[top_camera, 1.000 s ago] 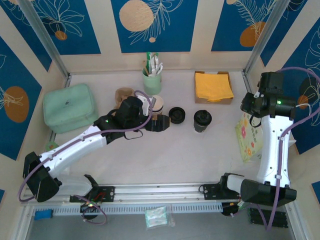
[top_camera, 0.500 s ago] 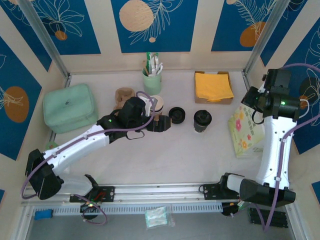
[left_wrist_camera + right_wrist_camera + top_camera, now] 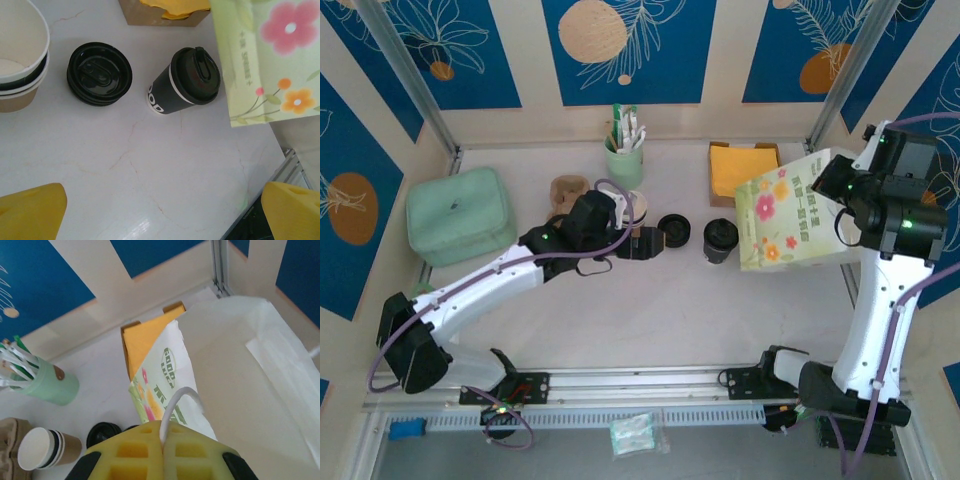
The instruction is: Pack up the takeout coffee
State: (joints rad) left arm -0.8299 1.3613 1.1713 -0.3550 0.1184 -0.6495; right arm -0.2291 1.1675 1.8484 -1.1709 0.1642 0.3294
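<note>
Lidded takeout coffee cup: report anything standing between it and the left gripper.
A loose lid does. White table separates the open left gripper from the dark paper cup with its black plastic lid. The loose round black lid lies across that path.

Coffee cup [image 3: 180,82]: dark body, white lettering, white rim, black lid.
Loose lid [image 3: 99,73]: black.
Stacked cups [image 3: 20,55]: brown outside, white inside, black bands.
Bag [image 3: 785,215]: pale green, pink and orange flowers, green lettering; interior white.
Napkins [image 3: 735,170]: yellow-orange, in a brown box [image 3: 145,12].
Pouch [image 3: 458,214] and stick holder [image 3: 624,162]: mint green.
Counter [image 3: 150,165]: white, faintly veined.
</note>
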